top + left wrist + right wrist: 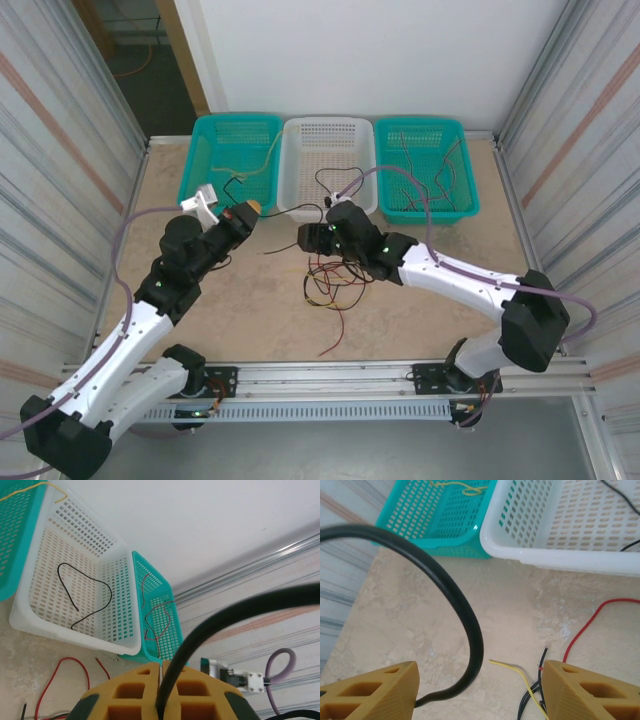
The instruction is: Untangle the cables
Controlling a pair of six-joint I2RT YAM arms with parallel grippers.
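Left of centre in the top view, the left gripper point(247, 211) is clamped fully shut on a black cable point(250, 606) that rises from between its jaws, apparently to draw that strand out of the cables point(328, 285) heaped mid-frame on the surface point(250, 312). The right gripper point(480, 680) gapes wide and grips nothing, the black strand merely looping between its jaws. Along the top, the white basket point(330, 123) holds black wire, the left teal basket point(238, 117) yellow and the right teal basket point(420, 121) red, so sorting by colour seems intended.
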